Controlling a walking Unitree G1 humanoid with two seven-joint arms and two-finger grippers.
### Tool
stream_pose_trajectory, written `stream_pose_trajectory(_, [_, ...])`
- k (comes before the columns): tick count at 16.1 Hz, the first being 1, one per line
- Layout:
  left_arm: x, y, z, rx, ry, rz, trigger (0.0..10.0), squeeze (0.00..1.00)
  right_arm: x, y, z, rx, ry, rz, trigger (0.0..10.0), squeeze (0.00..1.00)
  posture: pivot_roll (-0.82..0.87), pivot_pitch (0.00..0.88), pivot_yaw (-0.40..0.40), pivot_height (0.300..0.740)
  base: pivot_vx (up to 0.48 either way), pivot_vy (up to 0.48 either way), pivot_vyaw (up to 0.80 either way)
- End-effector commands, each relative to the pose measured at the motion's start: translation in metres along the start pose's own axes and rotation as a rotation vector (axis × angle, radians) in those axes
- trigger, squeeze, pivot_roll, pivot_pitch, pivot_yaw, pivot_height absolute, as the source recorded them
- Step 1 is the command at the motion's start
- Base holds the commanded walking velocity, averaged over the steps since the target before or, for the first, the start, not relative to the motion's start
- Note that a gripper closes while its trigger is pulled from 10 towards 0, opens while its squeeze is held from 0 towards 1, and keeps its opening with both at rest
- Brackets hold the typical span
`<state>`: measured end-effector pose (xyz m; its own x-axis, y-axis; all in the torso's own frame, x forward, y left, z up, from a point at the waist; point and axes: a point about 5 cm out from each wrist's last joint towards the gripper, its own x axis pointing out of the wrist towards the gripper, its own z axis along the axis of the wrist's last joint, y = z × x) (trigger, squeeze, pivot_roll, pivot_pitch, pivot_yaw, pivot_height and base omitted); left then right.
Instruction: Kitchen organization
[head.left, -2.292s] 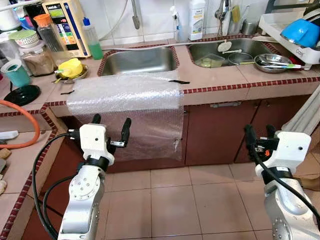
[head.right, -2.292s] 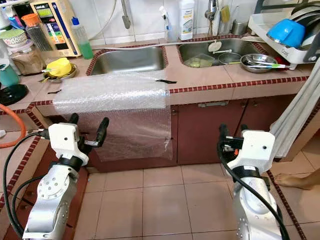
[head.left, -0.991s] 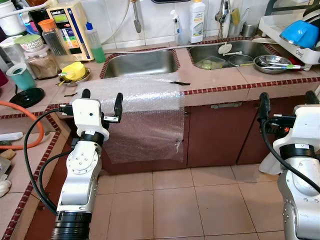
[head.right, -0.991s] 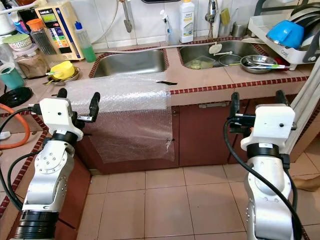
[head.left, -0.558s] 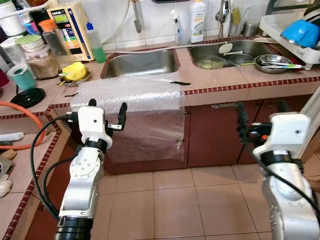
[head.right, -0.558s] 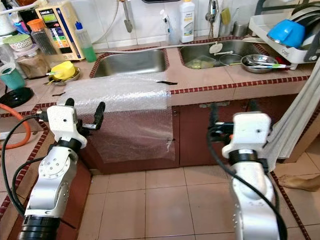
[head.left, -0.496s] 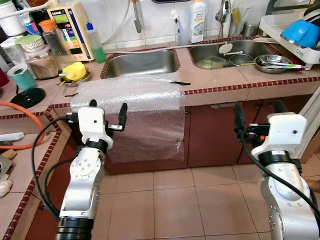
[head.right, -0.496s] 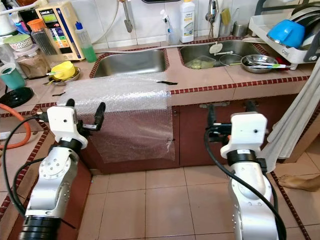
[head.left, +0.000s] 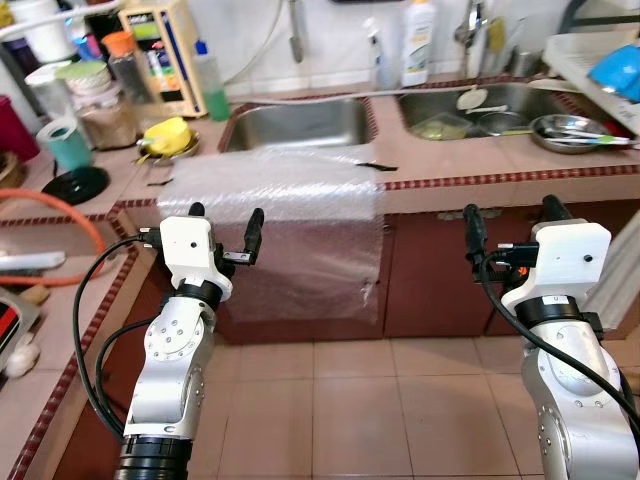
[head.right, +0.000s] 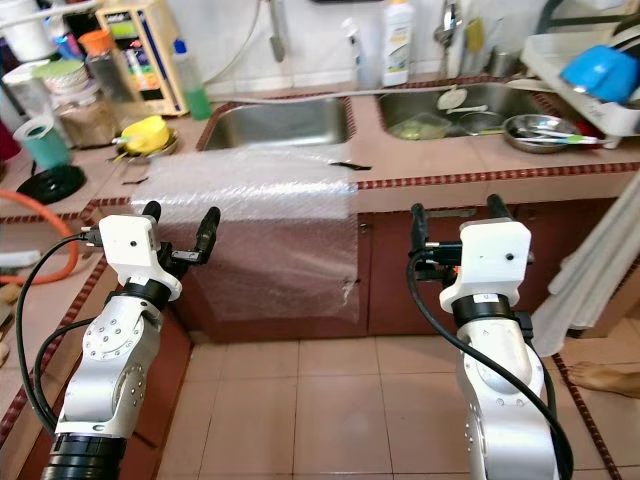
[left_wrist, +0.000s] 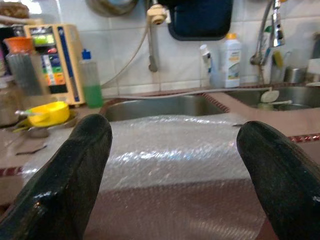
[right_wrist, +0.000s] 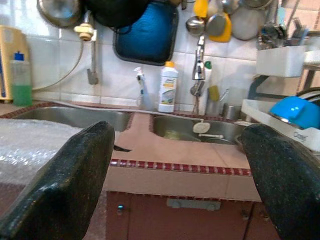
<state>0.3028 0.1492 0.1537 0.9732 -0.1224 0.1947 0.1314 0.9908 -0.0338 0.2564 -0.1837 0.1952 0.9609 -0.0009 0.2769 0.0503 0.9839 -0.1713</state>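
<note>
You had the bubble wrap (head.left: 275, 215) straight ahead of the left pincer (head.left: 223, 228), and this was the relation that mattered. The sheet lay flat on the bench (head.left: 470, 185) in front of the left sink (head.left: 300, 122), then its front part hung down over the bench edge and covered the cabinet door (head.left: 440, 270) below. Its long axis ran from the sink towards you and down, so the free lower edge was under the pincer's level, and the fold at the bench edge was below it too.

The left pincer was wide open, holding nothing, fingers pointing forward over the flat part of the sheet. It was near the wrap but not touching; in the left wrist view the sheet (left_wrist: 175, 150) sat right between the two fingers (left_wrist: 65, 175).

The right pincer (head.right: 452, 228) was also wide open and empty, but it faced the bare cabinet front, off to the right of the sheet's right edge. In the right wrist view the wrap (right_wrist: 35, 145) was at the side only, w/ the right sink (right_wrist: 200, 127) more or less ahead.

So I judge the left arm was the nearer one, approx. centred on the wrap. If you wanted to take the sheet, the left pincer probably needed to go fwd and down; the right one needed to shift towards the left first. The wrap is thin and limp, so a grip at one point only could let it slide off the bench.
</note>
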Motion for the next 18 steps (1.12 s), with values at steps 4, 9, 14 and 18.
stream_pose_trajectory(4, [0.0000,0.0005,0.0026,-0.006,-0.003,-0.011,10.0,0.00,0.0011,0.0022,0.0022,0.014,-0.005,0.014,10.0,0.00,-0.06,0.000,0.134,0.740,0.359,0.000,0.00])
stream_pose_trajectory(9, [0.0005,-0.0025,0.0002,-0.006,0.006,-0.028,10.0,0.00,0.0004,0.0018,0.0029,0.015,-0.006,0.016,10.0,0.00,-0.07,0.000,0.137,0.740,0.388,0.000,0.00])
stream_pose_trajectory(14, [-0.0004,-0.0032,-0.0019,-0.003,0.014,-0.029,10.0,0.00,0.0010,0.0043,0.0023,0.018,-0.008,0.026,10.0,0.00,-0.06,0.000,0.136,0.740,0.394,0.102,0.30])
stream_pose_trajectory(18, [-0.0024,-0.0021,-0.0032,0.000,0.022,-0.027,10.0,0.00,0.0023,0.0045,0.0017,0.020,-0.005,0.029,10.0,0.00,-0.06,0.000,0.132,0.740,0.381,0.281,0.59])
